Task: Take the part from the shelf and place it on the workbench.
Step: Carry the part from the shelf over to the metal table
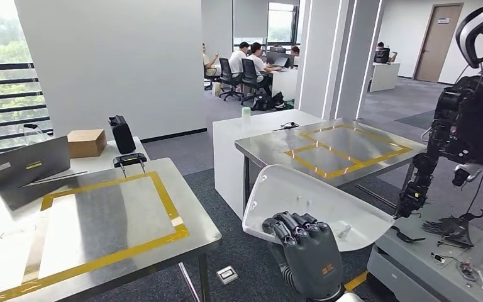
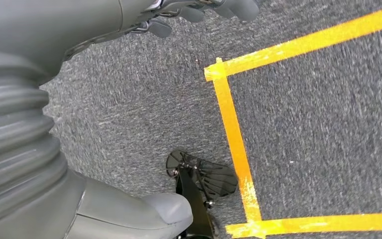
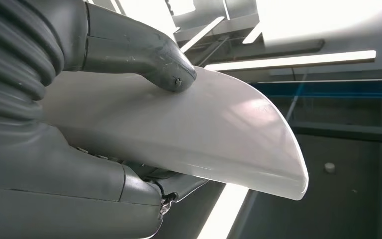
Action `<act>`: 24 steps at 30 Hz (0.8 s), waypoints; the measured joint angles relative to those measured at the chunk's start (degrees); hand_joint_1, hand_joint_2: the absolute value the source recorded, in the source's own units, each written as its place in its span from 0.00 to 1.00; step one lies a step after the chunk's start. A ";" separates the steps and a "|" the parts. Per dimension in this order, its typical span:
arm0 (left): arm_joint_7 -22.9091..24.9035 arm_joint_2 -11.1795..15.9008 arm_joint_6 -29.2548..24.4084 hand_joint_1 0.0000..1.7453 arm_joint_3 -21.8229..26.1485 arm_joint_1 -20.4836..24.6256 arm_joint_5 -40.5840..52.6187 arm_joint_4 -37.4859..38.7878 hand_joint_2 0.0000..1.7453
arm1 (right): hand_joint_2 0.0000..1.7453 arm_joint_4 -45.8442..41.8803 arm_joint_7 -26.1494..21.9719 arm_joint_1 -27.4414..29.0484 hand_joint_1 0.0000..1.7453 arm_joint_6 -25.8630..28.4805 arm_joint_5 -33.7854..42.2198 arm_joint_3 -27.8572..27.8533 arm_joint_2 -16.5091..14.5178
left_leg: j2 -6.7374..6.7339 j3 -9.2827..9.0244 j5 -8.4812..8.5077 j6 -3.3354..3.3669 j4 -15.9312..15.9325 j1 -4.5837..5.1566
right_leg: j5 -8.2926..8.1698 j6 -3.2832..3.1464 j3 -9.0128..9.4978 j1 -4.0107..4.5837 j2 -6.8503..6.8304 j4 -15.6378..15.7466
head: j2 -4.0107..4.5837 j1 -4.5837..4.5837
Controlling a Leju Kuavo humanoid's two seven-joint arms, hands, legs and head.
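The part is a white curved plastic shell (image 1: pixel 327 201), held in the air low in the head view, to the right of the workbench. My right hand (image 1: pixel 305 248) grips its near edge from below, dark fingers curled over the rim. In the right wrist view the thick thumb (image 3: pixel 169 69) presses on the shell (image 3: pixel 204 134) from one side and the fingers clamp it from the other. The workbench (image 1: pixel 100 220) is a steel table with a yellow tape rectangle at the lower left. My left hand (image 2: pixel 20 124) hangs over grey carpet, thumb and fingers apart, holding nothing.
By the workbench's far edge are a cardboard box (image 1: pixel 87 142), a black device (image 1: pixel 122 133) and a leaning grey panel (image 1: pixel 28 165). A second steel table (image 1: pixel 339 148) stands ahead. Another robot (image 1: pixel 465 119) stands at the right. People (image 1: pixel 251 60) sit at desks far back.
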State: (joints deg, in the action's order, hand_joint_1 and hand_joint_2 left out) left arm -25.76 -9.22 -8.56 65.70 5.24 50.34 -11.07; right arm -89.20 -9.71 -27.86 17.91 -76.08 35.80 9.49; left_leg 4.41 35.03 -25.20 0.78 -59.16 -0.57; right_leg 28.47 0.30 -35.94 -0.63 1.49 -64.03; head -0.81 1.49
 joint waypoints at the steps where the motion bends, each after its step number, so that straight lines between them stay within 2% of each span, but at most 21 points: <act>1: -0.03 -0.05 0.01 0.00 0.00 0.03 0.02 0.00 1.00 | 1.00 0.00 -0.01 -0.04 1.00 0.02 -0.02 0.01 0.00 | 0.55 0.09 0.01 -0.29 -0.04 0.00 | -1.01 -0.16 1.22 0.03 0.69 2.89 | 0.00 -0.01; 2: -0.05 -0.08 0.03 0.00 0.00 0.02 0.02 0.00 1.00 | 1.00 0.00 -0.01 -0.07 1.00 0.03 -0.03 0.01 0.01 | 1.00 0.20 0.04 -0.65 -0.02 -0.03 | -1.26 -0.28 1.84 0.12 1.16 4.39 | 0.00 -0.01; 4: -0.08 -0.07 0.07 0.00 0.00 -0.11 0.02 -0.01 1.00 | 1.00 0.00 0.00 -0.10 1.00 0.05 -0.04 0.02 -0.01 | 1.81 0.40 0.20 -1.53 0.25 -0.11 | -1.21 -0.60 2.09 0.21 0.59 4.83 | 0.00 -0.03; 5: -0.10 -0.04 0.08 0.00 0.00 -0.21 0.02 0.00 1.00 | 1.00 0.00 0.00 -0.12 1.00 0.04 -0.05 0.02 -0.05 | 1.67 0.44 0.16 -1.87 0.24 -0.12 | -1.35 -0.91 2.36 0.12 0.12 5.09 | 0.00 -0.02; 7: -0.12 -0.01 0.08 0.00 0.00 -0.22 0.01 0.01 1.00 | 1.00 -0.01 0.01 -0.17 1.00 0.07 -0.06 0.02 -0.16 | -0.46 1.47 -1.32 -2.45 -2.06 0.06 | -1.64 -1.66 2.98 -0.17 -0.93 5.71 | 0.00 0.10; 9: -0.13 -0.02 0.08 0.00 0.00 -0.09 0.00 0.01 1.00 | 1.00 -0.01 0.01 -0.11 1.00 0.07 -0.06 0.03 -0.20 | -3.11 4.48 -4.75 -2.93 -8.69 0.02 | -1.59 -2.14 3.20 -0.12 -2.10 5.86 | 0.00 0.21; 10: -0.13 -0.03 0.08 0.00 0.00 -0.05 0.00 0.02 1.00 | 1.00 0.00 -0.01 -0.07 1.00 0.04 -0.07 0.04 -0.20 | -3.67 6.26 -6.26 -3.17 -12.35 -0.07 | -1.51 -2.22 3.23 -0.08 -2.72 5.85 | 0.00 0.20; 11: -0.13 -0.02 0.08 0.00 0.00 -0.06 0.00 0.02 1.00 | 1.00 0.00 -0.03 -0.03 1.00 0.03 -0.08 0.04 -0.20 | -3.88 7.40 -6.86 -3.34 -14.64 -0.13 | -1.44 -2.24 3.25 -0.05 -3.30 5.82 | 0.00 0.20; 12: -0.14 -0.01 0.08 0.00 0.00 -0.10 0.00 0.02 1.00 | 1.00 0.00 -0.04 -0.02 1.00 0.03 -0.08 0.05 -0.20 | -4.04 7.59 -6.43 -3.45 -15.00 -0.18 | -1.36 -2.20 3.29 -0.05 -3.85 5.79 | 0.00 0.20; 13: -0.14 0.01 0.08 0.00 0.00 -0.13 0.00 0.02 1.00 | 1.00 0.00 -0.03 -0.04 1.00 0.03 -0.09 0.05 -0.20 | -4.34 6.60 -5.00 -3.49 -13.05 -0.22 | -1.24 -2.09 3.37 -0.06 -4.39 5.71 | 0.00 0.20; 14: -0.14 0.04 0.08 0.00 0.00 -0.14 0.00 0.01 1.00 | 1.00 0.00 -0.03 -0.07 1.00 0.03 -0.09 0.04 -0.20 | -5.04 4.71 -3.05 -3.43 -9.40 -0.23 | -1.06 -1.92 3.48 -0.06 -4.93 5.57 | 0.00 0.20; 16: -0.16 0.06 0.09 0.00 0.00 -0.04 0.01 -0.01 1.00 | 1.00 0.00 -0.04 -0.16 1.00 0.03 -0.08 0.05 -0.20 | -7.00 1.09 -0.58 -2.82 -2.41 0.04 | -0.56 -1.36 3.59 0.20 -5.86 5.15 | 0.00 0.19; 17: -0.17 0.05 0.11 0.00 0.00 0.00 0.01 0.00 1.00 | 1.00 0.00 -0.05 -0.21 1.00 0.03 -0.08 0.06 -0.20 | -7.52 0.22 -0.23 -2.38 -0.68 0.16 | -0.35 -1.07 3.63 0.39 -6.27 4.99 | 0.00 0.19; 18: -0.19 0.03 0.13 0.00 0.00 0.01 0.02 0.01 1.00 | 1.00 0.00 -0.05 -0.24 1.00 0.03 -0.09 0.08 -0.20 | -7.48 0.07 -0.37 -1.89 -0.22 0.31 | -0.23 -0.78 3.68 0.55 -6.69 4.94 | 0.00 0.17; 20: -0.20 0.01 0.15 0.00 0.00 -0.07 0.04 0.01 1.00 | 1.00 0.00 -0.05 -0.33 1.00 0.03 -0.11 0.10 -0.24 | -6.26 0.16 -0.15 -1.07 -0.10 0.19 | -0.01 -0.18 3.89 0.53 -7.33 4.96 | 0.00 0.14; 22: -0.22 0.02 0.16 0.00 0.00 -0.09 0.09 0.00 1.00 | 1.00 0.00 -0.03 -0.48 1.00 0.07 -0.11 0.13 -0.28 | -5.20 0.10 0.06 -0.42 0.11 -0.07 | 1.39 0.49 3.27 0.27 -5.62 3.13 | 0.00 0.11; 24: -0.25 0.04 0.19 0.00 0.00 0.05 0.14 -0.01 1.00 | 1.00 0.02 -0.03 -0.47 1.00 0.05 -0.11 0.16 -0.22 | -4.17 0.12 0.15 0.00 0.17 -0.20 | 4.65 0.88 0.49 0.08 -2.90 -2.99 | 0.00 0.10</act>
State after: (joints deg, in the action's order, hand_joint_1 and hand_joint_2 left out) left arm -26.01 -9.17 -8.37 65.70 5.28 50.47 -11.08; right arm -89.18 -9.74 -28.33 17.96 -76.19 35.96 9.27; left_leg 0.25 35.15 -25.06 0.78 -58.99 -0.77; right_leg 33.12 1.18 -35.46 -0.55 -1.41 -67.02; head -0.81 1.59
